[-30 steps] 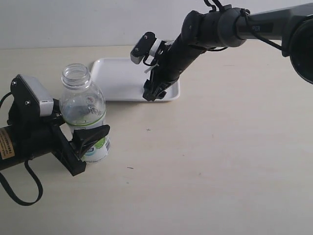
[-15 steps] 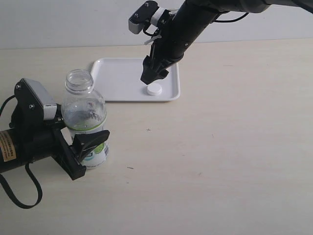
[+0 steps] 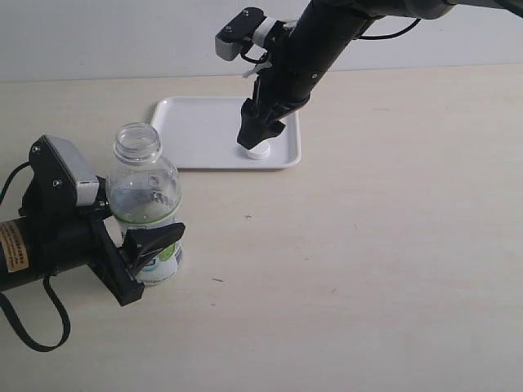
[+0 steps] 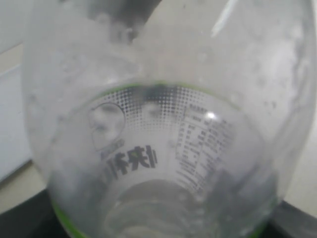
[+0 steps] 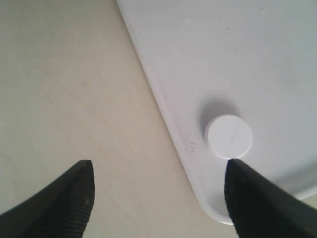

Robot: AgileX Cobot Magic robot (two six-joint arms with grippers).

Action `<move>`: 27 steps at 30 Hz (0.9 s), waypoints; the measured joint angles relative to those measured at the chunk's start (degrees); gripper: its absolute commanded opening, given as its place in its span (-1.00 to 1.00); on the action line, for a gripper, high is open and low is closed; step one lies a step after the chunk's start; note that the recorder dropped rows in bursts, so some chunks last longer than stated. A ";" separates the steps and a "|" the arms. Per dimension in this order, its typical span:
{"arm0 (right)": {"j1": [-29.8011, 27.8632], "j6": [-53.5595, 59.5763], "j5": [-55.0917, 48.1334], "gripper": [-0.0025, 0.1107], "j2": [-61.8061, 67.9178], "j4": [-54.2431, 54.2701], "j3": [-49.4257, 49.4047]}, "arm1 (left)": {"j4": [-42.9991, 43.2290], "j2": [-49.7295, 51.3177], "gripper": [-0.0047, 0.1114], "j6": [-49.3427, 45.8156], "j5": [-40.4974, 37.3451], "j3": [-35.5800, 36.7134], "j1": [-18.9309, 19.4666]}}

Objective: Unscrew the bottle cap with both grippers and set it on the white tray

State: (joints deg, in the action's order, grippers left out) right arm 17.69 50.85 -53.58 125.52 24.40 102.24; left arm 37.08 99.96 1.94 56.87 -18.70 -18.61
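The clear bottle (image 3: 144,196), neck open and label low on its body, stands upright on the table at the left. My left gripper (image 3: 152,238) is shut on its lower body, one black finger (image 3: 157,237) showing in front of the label. In the left wrist view the bottle (image 4: 158,129) fills the frame and hides the jaws. The bottle cap (image 3: 259,151) lies flat in the white tray (image 3: 193,131) near its front right corner. My right gripper (image 3: 256,137) hovers just above it, open and empty. In the right wrist view the cap (image 5: 228,137) rests on the tray (image 5: 257,54) beside one fingertip of the gripper (image 5: 158,164).
The tray sits at the back middle of the pale wooden table (image 3: 392,245), close to the wall. The right arm (image 3: 327,41) reaches in from the upper right over the tray. The left arm's body with its grey block (image 3: 69,171) lies at the left edge.
The right gripper rose off the tray, leaving the cap lying there, then came down slightly over it. The left gripper and bottle came down a little.
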 measured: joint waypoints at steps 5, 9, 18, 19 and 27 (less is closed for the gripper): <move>0.00 0.00 -0.09 0.27 0.00 0.00 0.00 | -0.23 0.00 0.26 -0.86 0.00 0.00 0.00; 0.00 -0.10 -0.35 0.27 0.00 0.00 0.00 | -1.92 0.00 0.49 -1.27 0.59 0.00 0.00; 0.00 -0.10 -0.58 0.27 0.00 0.00 0.00 | -3.12 -0.98 0.52 -1.94 -3.13 0.00 0.00; 0.00 -0.10 -0.58 0.27 0.00 0.00 0.00 | -3.47 -2.05 0.52 -1.94 -4.87 0.00 0.00; 0.00 -0.10 -0.58 0.27 0.00 0.32 0.00 | -7.11 -7.99 0.52 -3.42 -7.52 4.05 0.00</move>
State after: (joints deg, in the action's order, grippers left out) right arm 17.69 50.75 -54.16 125.52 24.72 102.24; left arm 29.97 91.97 -1.48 49.35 -14.65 -18.61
